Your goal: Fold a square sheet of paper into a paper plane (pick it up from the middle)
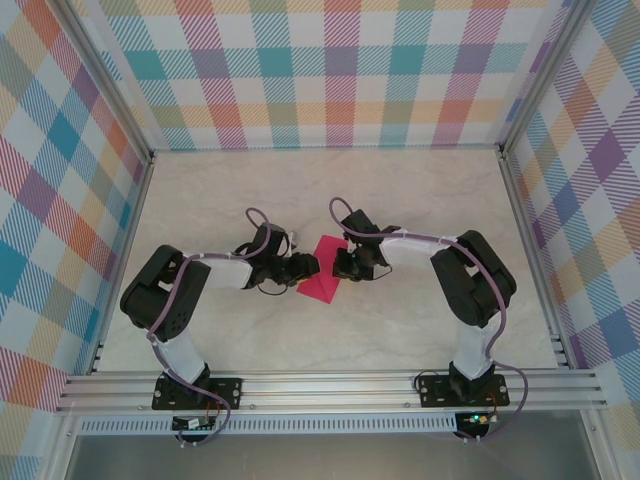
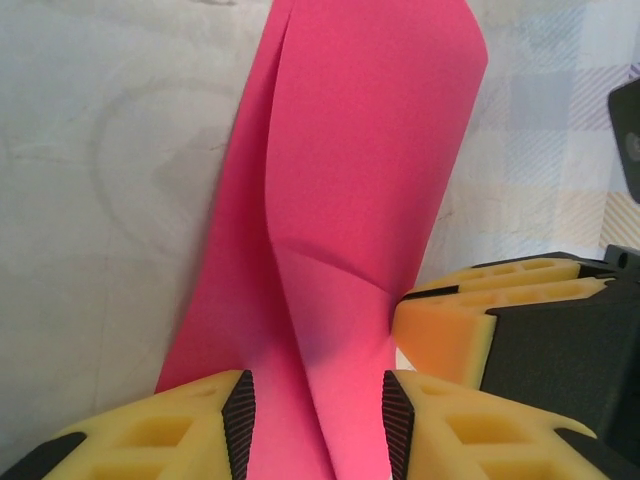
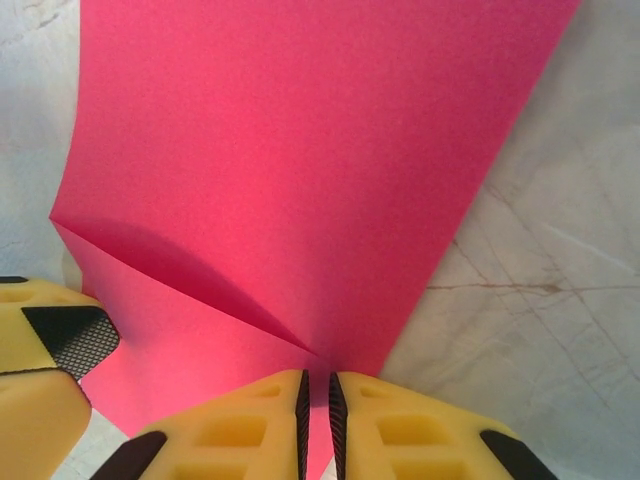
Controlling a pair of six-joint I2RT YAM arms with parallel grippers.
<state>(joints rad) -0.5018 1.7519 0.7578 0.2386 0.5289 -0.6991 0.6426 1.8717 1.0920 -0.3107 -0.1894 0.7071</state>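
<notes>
The square sheet of paper [image 1: 320, 284] is magenta-pink and lies mid-table between my two grippers, partly lifted and buckled. In the left wrist view the paper [image 2: 370, 150] rises as a bent ridge running between the fingers of my left gripper [image 2: 318, 425], whose jaws stand apart on either side of it. My left gripper [image 1: 305, 268] is at the sheet's left edge. My right gripper [image 3: 317, 420] is pinched on the right side of the paper [image 3: 300, 150], and a crease fans out from the pinch. That right gripper [image 1: 345, 265] sits at the sheet's right edge.
The marble-patterned table [image 1: 400, 200] is walled by plaid panels on three sides. An aluminium rail [image 1: 330, 390] runs along the near edge by the arm bases. A finger of the right gripper [image 2: 500, 320] sits close beside the left jaws.
</notes>
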